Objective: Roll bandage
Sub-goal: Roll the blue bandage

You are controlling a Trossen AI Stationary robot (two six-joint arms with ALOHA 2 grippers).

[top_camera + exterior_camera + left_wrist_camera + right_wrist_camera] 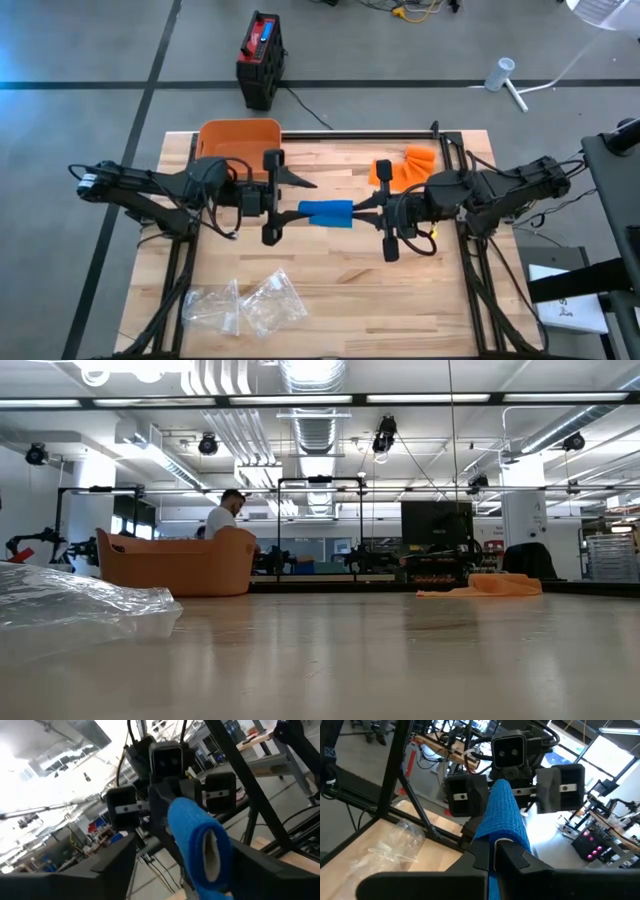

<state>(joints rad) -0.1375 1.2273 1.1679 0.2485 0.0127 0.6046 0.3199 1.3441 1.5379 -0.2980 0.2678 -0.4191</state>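
Note:
A blue bandage [326, 212], rolled into a short tube, hangs high above the wooden table [330, 290] between my two grippers. My right gripper [366, 209] comes level from the table's right and is shut on the roll's right end. My left gripper [297, 203] comes level from the left and is open. Its two fingers stand on either side of the roll's left end [207, 852]. In the right wrist view the roll [502, 812] runs away from my shut fingers toward the left gripper. The low view shows neither gripper nor the bandage. My right gripper pinches the roll's right end [496, 836] between its two shut fingers [517, 857], which come level from the table's right and lie along the roll. The roll sticks out roughly level past the fingertips, lifted clear of the table. Whether my left gripper touches the roll cannot be told.
An orange basket [238, 140] stands at the table's far left and orange cloths [405, 168] lie at the far right. Clear plastic bags [245, 305] lie near the front edge. A red and black box [262, 55] sits on the floor beyond. A person [225, 515] shows in the room behind.

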